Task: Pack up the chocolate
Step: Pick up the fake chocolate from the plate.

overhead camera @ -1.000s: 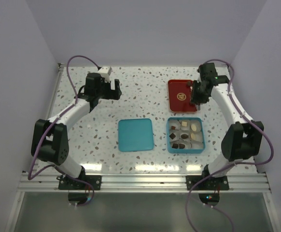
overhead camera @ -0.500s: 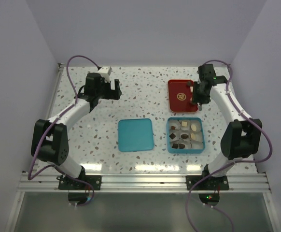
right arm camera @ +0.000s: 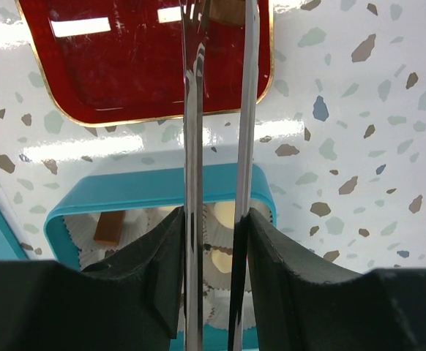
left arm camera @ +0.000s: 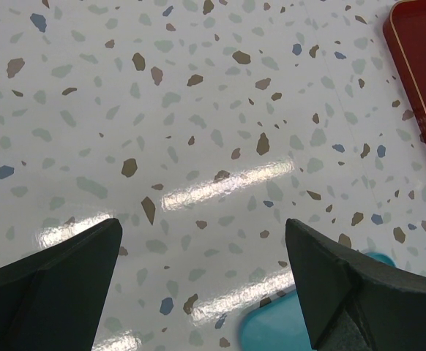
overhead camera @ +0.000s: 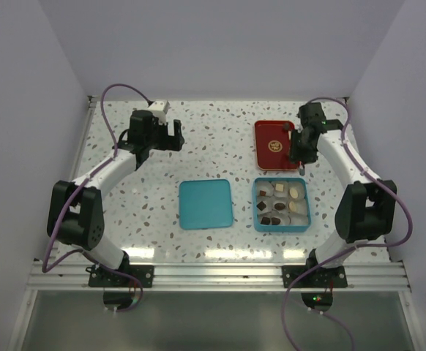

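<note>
Chocolate pieces (overhead camera: 279,205), brown and cream, sit in the square teal box (overhead camera: 280,229) on the speckled terrazzo table (overhead camera: 220,146). The left arm bends toward the far left, its left gripper (left arm camera: 202,278) spread wide. The right arm reaches forward, its right gripper (right arm camera: 214,219) clamping long steel tweezers (right arm camera: 191,146) over the red gold-rimmed tray (right arm camera: 125,66), with a brown morsel (right arm camera: 228,9) at their tips.

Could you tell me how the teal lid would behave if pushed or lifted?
The teal lid lies flat on the glossy table, so it would probably slide, not tip. It looks thin and rigid, likely light; its low edge may resist pinching.
</note>
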Robot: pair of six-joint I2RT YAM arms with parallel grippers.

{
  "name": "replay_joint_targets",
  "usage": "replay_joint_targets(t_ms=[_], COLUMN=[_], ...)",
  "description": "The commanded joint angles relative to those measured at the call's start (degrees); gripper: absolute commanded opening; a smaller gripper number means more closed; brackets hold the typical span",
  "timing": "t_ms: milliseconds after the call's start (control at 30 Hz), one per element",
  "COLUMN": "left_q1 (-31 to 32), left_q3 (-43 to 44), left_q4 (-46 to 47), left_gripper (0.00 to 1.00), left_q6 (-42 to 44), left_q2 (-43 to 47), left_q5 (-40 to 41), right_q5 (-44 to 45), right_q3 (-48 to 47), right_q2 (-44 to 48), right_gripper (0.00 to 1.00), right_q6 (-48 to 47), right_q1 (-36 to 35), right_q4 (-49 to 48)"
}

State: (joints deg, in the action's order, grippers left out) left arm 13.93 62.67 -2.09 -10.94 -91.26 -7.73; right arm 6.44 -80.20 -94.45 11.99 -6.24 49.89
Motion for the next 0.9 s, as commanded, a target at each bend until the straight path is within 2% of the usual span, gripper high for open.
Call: replay_joint_targets(t_ms=[0,867], left_q1=[0.22,0.22], left_q3=[-0.01,-0.10], left_q4=[2.79,2.61], left_gripper=[1.00,1.00], left_q6=[-0.49,-0.57], left_q2=[2.58,2.85], left_q5=[-0.62,-0.45], right_q5=[-1.69,-2.48], right_q3=[1.01,3.91], right_q2=[3.13,6.48], right_gripper=[0.40,0.41], right_q6=[0.40,0.67], right_q1=[0.26,0.18], right_q4=[-2.07,-1.20])
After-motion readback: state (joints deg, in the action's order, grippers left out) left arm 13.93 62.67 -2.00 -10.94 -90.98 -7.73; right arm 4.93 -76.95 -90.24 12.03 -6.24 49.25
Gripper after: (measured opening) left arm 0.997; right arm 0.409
